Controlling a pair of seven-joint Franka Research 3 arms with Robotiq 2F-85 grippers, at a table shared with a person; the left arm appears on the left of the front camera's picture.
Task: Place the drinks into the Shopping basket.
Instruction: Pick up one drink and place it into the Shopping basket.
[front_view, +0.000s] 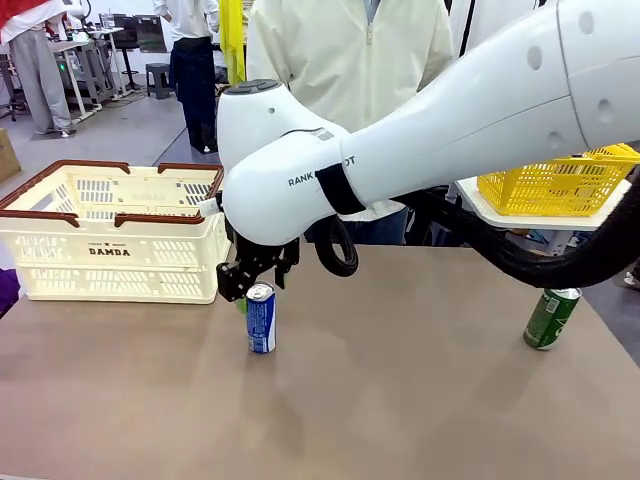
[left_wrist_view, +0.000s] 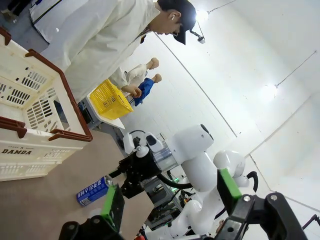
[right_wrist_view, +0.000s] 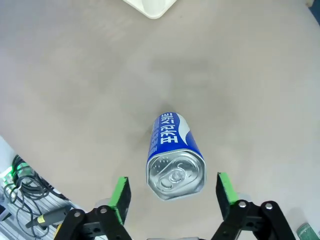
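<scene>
My right gripper (front_view: 259, 279) hangs just over the blue can (front_view: 261, 320), and its two green pads are spread wide, one on each side of the silver top, holding nothing. The blue can stands upright on the brown table (front_view: 400, 400), a little way to the right of the Shopping basket (front_view: 60, 215), not touching it. To do this step well, I think I should go straight down so the can sits in the middle between my pads, then squeeze gently around its side, not on the top rim. If I come down crooked, one pad could bump the can and tip it over. After that I should lift it high enough to clear the dark red rim before I carry it across. My left gripper (left_wrist_view: 170, 192) is also spread wide with nothing in it, pointing sideways, about level. Now I count: one blue can, one green can (front_view: 550, 318) well apart near the right edge of the table, one Shopping basket, and one yellow mesh basket (front_view: 555, 185) on another table behind
</scene>
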